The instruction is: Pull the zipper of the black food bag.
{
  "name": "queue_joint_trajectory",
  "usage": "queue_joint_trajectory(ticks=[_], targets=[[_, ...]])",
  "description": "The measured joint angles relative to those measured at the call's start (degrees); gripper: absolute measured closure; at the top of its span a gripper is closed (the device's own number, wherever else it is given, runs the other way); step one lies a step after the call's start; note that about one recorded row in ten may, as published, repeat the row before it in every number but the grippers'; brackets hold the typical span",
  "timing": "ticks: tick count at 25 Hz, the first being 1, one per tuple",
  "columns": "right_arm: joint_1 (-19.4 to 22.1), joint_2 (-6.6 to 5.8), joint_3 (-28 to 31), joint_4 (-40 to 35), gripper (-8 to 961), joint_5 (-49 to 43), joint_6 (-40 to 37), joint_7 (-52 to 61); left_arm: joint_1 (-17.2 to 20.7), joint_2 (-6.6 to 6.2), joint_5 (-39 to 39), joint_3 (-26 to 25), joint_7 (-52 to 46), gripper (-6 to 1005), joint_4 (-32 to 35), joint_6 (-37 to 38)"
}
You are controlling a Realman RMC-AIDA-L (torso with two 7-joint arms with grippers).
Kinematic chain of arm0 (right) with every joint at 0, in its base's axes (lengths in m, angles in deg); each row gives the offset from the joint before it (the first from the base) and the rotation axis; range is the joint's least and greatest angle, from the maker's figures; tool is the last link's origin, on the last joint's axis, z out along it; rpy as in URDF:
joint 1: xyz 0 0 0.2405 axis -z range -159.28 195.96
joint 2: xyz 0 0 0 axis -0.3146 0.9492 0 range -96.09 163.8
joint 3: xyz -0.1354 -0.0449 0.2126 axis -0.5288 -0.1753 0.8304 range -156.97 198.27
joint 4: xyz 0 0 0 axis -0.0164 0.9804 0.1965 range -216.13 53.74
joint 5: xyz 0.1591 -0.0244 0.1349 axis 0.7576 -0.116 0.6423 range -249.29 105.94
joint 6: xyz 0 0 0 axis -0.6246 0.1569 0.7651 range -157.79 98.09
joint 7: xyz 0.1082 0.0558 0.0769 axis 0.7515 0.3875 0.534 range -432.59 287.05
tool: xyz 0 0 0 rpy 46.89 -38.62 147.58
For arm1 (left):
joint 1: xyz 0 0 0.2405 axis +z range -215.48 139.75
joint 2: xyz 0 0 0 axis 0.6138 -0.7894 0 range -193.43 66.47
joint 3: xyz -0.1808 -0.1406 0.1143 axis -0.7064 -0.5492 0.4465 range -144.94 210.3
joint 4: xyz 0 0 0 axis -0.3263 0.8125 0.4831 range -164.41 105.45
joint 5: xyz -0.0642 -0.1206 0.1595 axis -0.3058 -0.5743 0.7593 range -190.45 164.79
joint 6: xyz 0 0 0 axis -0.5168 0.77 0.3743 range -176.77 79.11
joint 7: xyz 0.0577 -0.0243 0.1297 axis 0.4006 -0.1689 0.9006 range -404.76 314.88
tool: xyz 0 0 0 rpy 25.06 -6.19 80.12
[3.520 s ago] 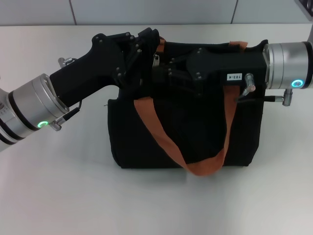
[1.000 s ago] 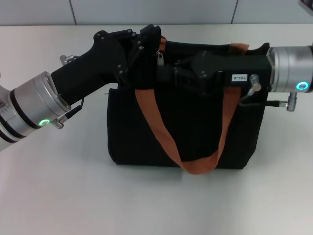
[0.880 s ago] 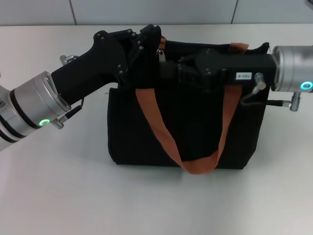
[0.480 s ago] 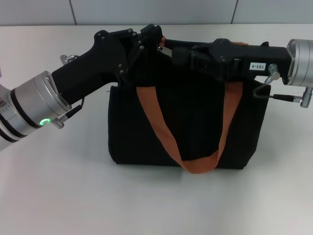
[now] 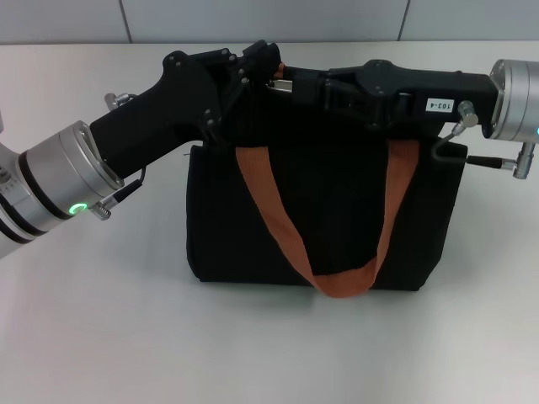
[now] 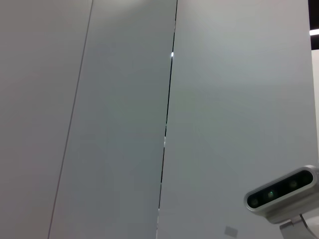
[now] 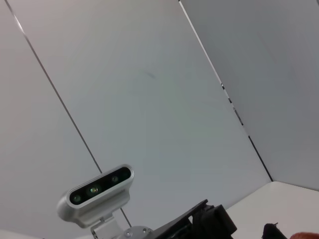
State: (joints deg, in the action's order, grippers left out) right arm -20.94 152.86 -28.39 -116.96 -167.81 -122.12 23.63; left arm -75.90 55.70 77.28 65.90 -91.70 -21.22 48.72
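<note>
The black food bag (image 5: pixel 337 210) stands upright in the middle of the white table in the head view. One orange-brown handle (image 5: pixel 274 215) hangs down its front. The silver zipper pull (image 5: pixel 283 84) lies flat at the left end of the bag's top edge. My right gripper (image 5: pixel 296 87) reaches in from the right along the top of the bag and is shut on the zipper pull. My left gripper (image 5: pixel 263 62) comes in from the left and is shut on the bag's top left corner. The zip track is hidden under the right gripper.
The white table (image 5: pixel 101 320) extends around the bag, with a grey panelled wall behind it. Both wrist views show wall panels and the other arm's wrist camera (image 7: pixel 94 196). A dark gripper part (image 7: pixel 199 224) shows at the edge of the right wrist view.
My right gripper rose a little at the bag's top edge. The zipper pull went from hanging down to lying flat in its grip. The left arm stayed put.
</note>
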Motion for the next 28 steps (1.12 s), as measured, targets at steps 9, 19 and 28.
queue_joint_trajectory(ticks=[9, 19, 28], targets=[[-1.07, 0.02, -0.01, 1.63, 955, 0.35, 0.76, 0.42, -0.20, 0.00, 0.06, 0.00, 0.00, 967, -0.08, 0.06], [-1.57, 0.00, -0.34, 2.28, 955, 0.35, 1.46, 0.45, -0.30, 0.00, -0.08, -0.09, 0.00, 966, -0.20, -0.02], [-1.54, 0.00, -0.44, 2.28, 956, 0.34, 1.49, 0.46, -0.29, 0.00, -0.55, 0.04, 0.00, 966, -0.66, 0.08]])
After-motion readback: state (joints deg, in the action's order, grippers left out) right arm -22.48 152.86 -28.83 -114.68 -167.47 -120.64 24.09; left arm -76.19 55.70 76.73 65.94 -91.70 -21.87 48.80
